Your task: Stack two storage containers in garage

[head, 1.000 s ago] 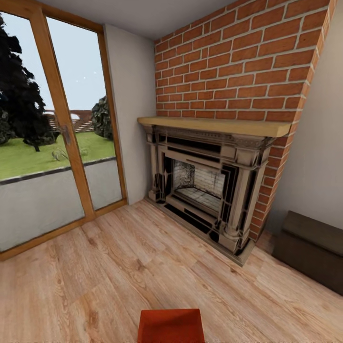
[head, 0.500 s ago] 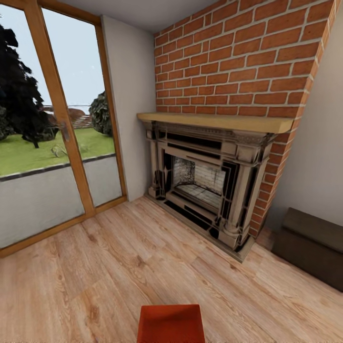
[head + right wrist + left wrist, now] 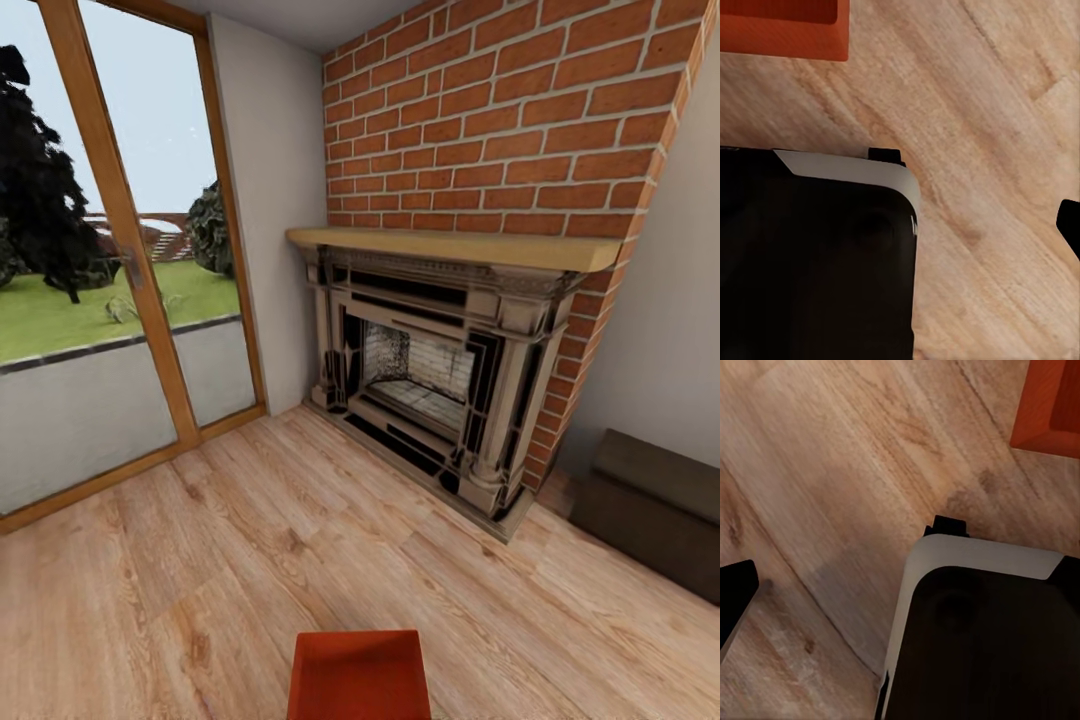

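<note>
I'm in the living room, head cam facing the far corner. Far left: wood-framed glass doors [image 3: 120, 260] w/ grass and trees outside. Right of them a plain white wall strip, then the red-brick chimney [image 3: 500, 130] over a beige-and-black ornate fireplace [image 3: 430, 370] w/ a light wood mantel. Far right, low dark brown bench [image 3: 650, 510] against the wall, just beside the hearth. Light wood-plank floor [image 3: 200, 560] across the whole near area.

One red-orange storage container [image 3: 358, 675] sits at the near centre edge of my view, on the planks, partly cut off. Its corner also shows in the left wrist cam [image 3: 1050, 405] and the right wrist cam [image 3: 784, 30], beside the robot's dark base.

Grippers: can't tell for either, fingers too little in frame.
</note>
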Controlling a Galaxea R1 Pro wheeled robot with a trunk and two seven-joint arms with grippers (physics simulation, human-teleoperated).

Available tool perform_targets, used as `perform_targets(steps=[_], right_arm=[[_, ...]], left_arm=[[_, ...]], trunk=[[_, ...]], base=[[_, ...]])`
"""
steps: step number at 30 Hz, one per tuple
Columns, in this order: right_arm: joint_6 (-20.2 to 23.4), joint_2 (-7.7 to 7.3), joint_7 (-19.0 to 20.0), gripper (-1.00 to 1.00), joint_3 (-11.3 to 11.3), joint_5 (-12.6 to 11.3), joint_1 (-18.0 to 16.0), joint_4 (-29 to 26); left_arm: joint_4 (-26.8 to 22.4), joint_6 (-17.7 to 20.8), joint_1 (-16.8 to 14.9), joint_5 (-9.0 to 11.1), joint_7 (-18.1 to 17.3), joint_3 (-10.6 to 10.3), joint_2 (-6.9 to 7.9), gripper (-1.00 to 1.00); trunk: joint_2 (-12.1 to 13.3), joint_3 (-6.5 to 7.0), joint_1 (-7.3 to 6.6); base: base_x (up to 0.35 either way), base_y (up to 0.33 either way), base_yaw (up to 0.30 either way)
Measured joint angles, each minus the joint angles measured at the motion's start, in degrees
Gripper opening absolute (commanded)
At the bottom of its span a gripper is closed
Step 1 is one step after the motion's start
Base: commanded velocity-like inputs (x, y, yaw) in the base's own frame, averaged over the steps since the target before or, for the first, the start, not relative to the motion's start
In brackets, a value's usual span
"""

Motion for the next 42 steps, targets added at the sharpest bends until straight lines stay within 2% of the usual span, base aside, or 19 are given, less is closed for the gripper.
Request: perform_targets(steps=[42], right_arm=[[0.0, 0.00, 0.0, 1.00, 0.0, -0.1, 0.0, 0.0]], left_arm=[[0.0, 0.0, 0.0, 0.0, 0.0, 0.0, 0.00, 1.00]], trunk=[[0.0, -3.75, 0.00]], base=[[0.000, 0.000, 0.000]])
